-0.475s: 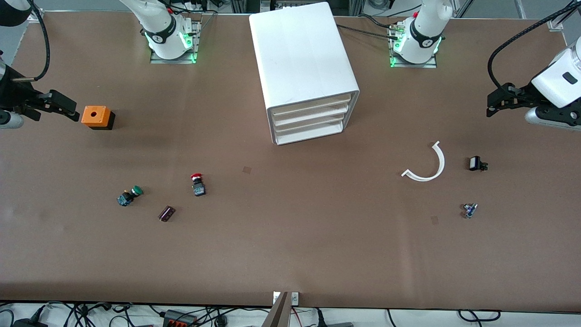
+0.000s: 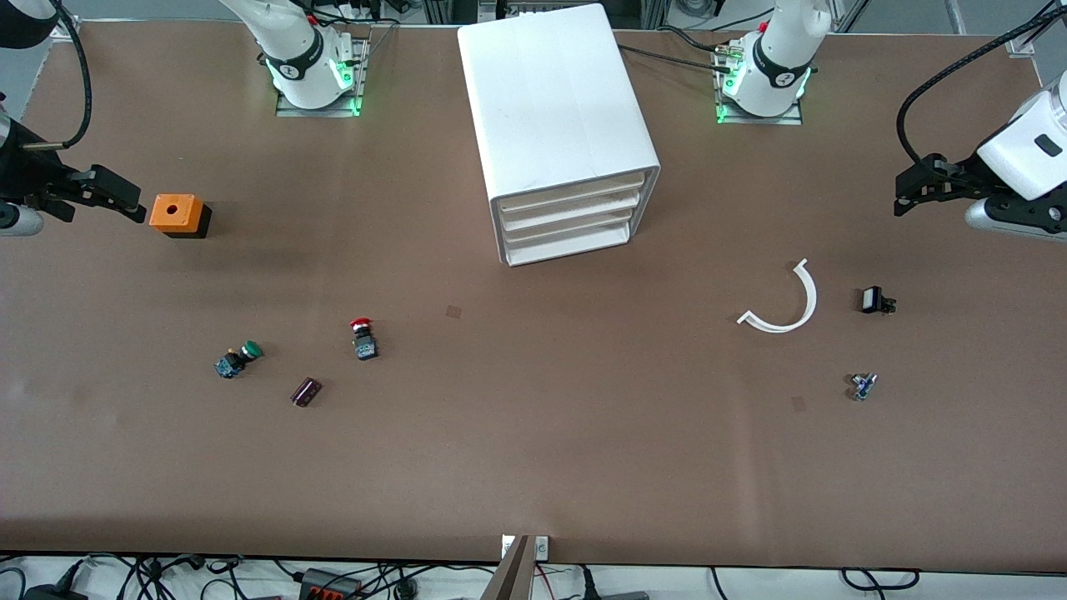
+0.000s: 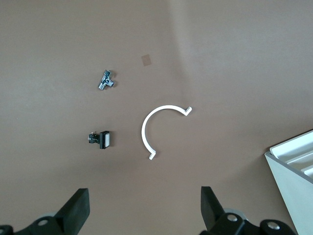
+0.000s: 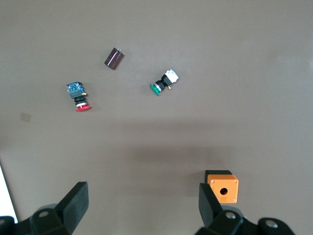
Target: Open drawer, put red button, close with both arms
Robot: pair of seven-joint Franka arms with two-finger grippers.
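Note:
The red button [image 2: 363, 337] lies on the brown table toward the right arm's end, nearer the front camera than the white drawer cabinet [image 2: 557, 125]; it also shows in the right wrist view [image 4: 78, 96]. The cabinet's drawers [image 2: 569, 218] are all shut. My right gripper [image 2: 100, 193] hovers open and empty beside the orange box [image 2: 177, 214] at the right arm's end of the table. My left gripper [image 2: 921, 185] hovers open and empty at the left arm's end, over bare table. Its fingers [image 3: 78, 208] stand wide apart in the left wrist view.
A green-capped button [image 2: 237, 359] and a dark maroon block [image 2: 306, 391] lie near the red button. A white curved strip [image 2: 783, 302], a small black part [image 2: 875, 300] and a small metal part [image 2: 862, 386] lie toward the left arm's end.
Neither gripper has moved noticeably; nothing on the table has moved.

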